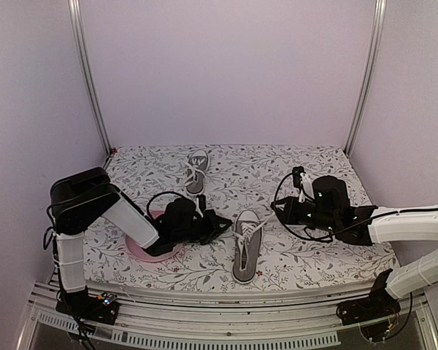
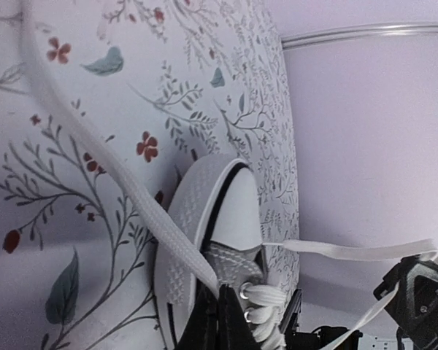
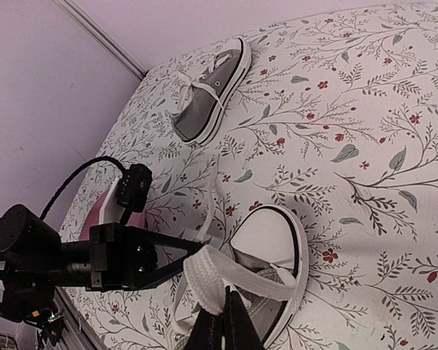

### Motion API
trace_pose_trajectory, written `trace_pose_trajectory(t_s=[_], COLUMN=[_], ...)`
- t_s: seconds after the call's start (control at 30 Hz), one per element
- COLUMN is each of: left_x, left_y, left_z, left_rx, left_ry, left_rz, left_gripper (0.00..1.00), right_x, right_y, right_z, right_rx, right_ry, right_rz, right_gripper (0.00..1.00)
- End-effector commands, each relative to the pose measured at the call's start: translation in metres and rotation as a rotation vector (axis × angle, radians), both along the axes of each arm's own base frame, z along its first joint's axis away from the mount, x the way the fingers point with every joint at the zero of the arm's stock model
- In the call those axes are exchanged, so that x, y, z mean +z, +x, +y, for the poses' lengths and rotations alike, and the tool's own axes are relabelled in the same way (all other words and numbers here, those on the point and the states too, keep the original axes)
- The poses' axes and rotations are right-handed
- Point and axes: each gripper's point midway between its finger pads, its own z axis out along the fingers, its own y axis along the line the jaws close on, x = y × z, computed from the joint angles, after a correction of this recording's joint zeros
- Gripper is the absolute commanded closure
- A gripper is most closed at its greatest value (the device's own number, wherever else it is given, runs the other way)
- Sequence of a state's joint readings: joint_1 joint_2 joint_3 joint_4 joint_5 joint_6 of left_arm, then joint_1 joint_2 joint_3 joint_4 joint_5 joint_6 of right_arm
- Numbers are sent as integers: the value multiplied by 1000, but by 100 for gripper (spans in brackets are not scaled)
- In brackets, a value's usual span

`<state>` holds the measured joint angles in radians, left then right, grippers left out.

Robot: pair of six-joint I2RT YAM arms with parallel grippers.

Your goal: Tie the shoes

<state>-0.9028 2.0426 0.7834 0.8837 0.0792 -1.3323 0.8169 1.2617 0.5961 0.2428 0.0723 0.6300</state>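
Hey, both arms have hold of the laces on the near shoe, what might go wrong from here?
Nothing pins the near shoe, so the left tool and right tool pulling its laces may drag or tip it. The lace is pinched only at the right tool's very tip and might slip free.

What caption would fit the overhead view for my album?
Left claw and right claw pinch the laces of the near sneaker; its mate lies farther back.
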Motion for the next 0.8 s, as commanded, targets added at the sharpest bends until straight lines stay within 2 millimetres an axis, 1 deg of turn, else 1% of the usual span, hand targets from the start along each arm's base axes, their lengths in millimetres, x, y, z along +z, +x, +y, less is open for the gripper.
trace_pose_trajectory(t_s=[0.0,0.1,0.17,0.23,0.33,0.4,0.47,0.6,0.7,0.77], left_x=[62,86,99,107,109,121,114,101,95,94], left_y=[12,2,-8,-20,-39,-51,-59,-64,-62,-57], left_z=[-3,-16,-26,-35,-43,-47,-52,-58,-61,-61], left_rx=[-60,-172,-260,-356,-489,-574,-653,-741,-758,-742], left_ry=[-49,-86,-108,-125,-126,-128,-93,-23,19,46], left_rz=[-286,-411,-478,-530,-582,-625,-617,-618,-618,-625], left_gripper=[100,100,100,100,100,100,100,100,100,100], right_x=[21,23,25,29,34,37,39,45,49,54], right_y=[3,3,3,4,5,6,9,11,12,11], right_z=[2,4,6,9,11,13,17,26,34,38], right_rx=[12,18,24,31,44,53,66,109,145,166], right_ry=[26,37,47,65,89,97,95,97,101,113], right_rz=[-44,-42,-42,-44,-50,-57,-62,-90,-99,-110], right_gripper=[98,98,98,98,98,98,98,98,98,98])
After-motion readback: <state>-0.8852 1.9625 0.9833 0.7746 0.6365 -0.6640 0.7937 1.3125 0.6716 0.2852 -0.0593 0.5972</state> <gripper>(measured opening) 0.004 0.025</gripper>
